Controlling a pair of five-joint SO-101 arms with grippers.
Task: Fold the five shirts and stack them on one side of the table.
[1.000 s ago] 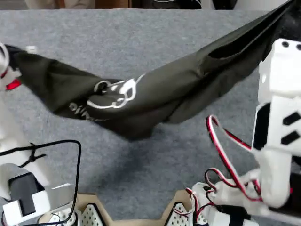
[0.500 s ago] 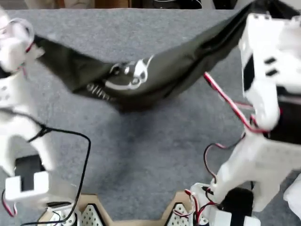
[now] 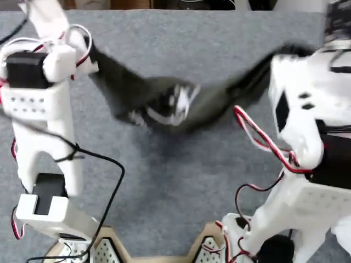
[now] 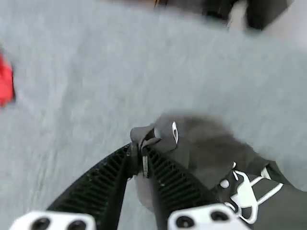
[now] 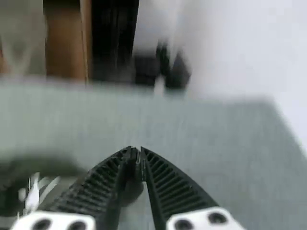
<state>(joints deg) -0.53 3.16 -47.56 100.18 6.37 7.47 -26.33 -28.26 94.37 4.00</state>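
A dark shirt [image 3: 181, 101] with a white print hangs stretched above the grey table between the two arms in the high view. The arm on the left holds its left end near the far left of the table, the arm on the right holds the other end near the far right. My left gripper [image 4: 140, 155] is shut on a bunched edge of the shirt [image 4: 201, 148], whose white print shows beside the fingers. My right gripper [image 5: 139, 160] is shut on a thin edge of dark shirt [image 5: 29, 184] cloth trailing off to one side.
The grey felt table [image 3: 164, 181] lies bare beneath the shirt. Cardboard mounts [image 3: 159, 246] and cables sit at the near edge between the arm bases. A red item [image 4: 5, 84] lies on the table at the edge of the left wrist view.
Both arms have drawn closer together. The shirt went with them, sagging less.
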